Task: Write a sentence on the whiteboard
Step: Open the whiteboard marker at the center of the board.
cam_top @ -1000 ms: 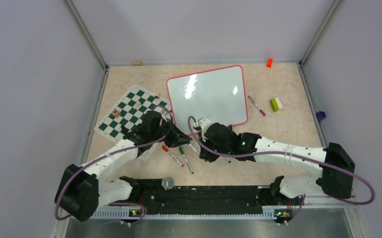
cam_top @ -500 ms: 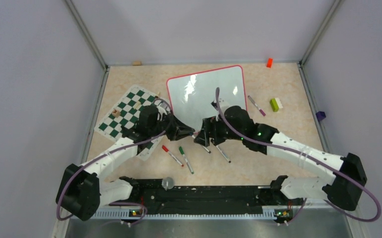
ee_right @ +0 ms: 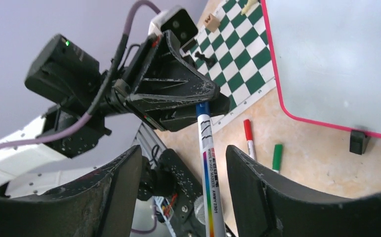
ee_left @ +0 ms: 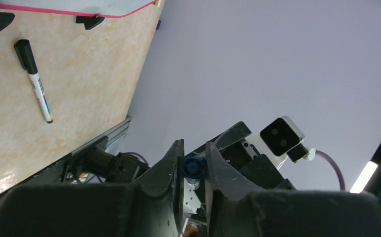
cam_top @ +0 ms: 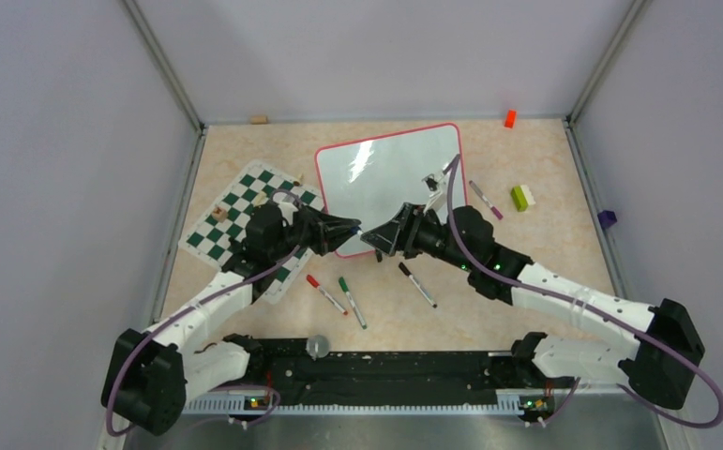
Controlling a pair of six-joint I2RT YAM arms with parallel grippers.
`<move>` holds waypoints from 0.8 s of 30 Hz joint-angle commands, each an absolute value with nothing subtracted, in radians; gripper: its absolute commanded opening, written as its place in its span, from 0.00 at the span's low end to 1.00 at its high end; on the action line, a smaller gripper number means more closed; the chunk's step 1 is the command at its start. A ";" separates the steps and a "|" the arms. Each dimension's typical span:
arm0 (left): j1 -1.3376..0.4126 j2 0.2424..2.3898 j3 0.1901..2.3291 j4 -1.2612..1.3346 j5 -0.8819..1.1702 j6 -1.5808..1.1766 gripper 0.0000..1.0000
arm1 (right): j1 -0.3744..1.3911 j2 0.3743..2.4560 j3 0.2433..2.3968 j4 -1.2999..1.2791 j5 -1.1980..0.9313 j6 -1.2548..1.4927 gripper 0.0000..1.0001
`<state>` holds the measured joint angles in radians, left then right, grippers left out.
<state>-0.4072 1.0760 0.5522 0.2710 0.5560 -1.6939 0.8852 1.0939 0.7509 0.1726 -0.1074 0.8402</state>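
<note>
Blue marker (ee_right: 206, 140) clamped in my left tool (cam_top: 353, 228) at frame centre; my right tool (cam_top: 373, 239) stands open.
Left of centre in the top view, the chessboard mat (cam_top: 235, 220) lies on the bench (cam_top: 545, 253). Just right of it, my left tool is closed on the marker's blue end. The white barrel runs between my right tool's fingers (ee_right: 257, 182), which are spread wide with a gap on both sides. The whiteboard (cam_top: 390, 178) lies flat at upper centre, its near edge beneath both tools. A red pen (cam_top: 324, 292), green pen (cam_top: 351, 300) and black pen (cam_top: 416, 284) lie lower down.
</note>
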 commanded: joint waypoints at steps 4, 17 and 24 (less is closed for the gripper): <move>-0.404 1.030 0.573 0.266 0.485 -1.754 0.00 | 0.885 1.113 0.783 0.277 -0.036 0.891 0.42; -0.403 0.963 0.553 0.191 0.450 -1.739 0.00 | 0.884 1.119 0.801 0.163 -0.088 0.894 0.34; -0.403 0.961 0.551 0.178 0.463 -1.737 0.00 | 0.884 1.114 0.795 0.185 -0.108 0.897 0.31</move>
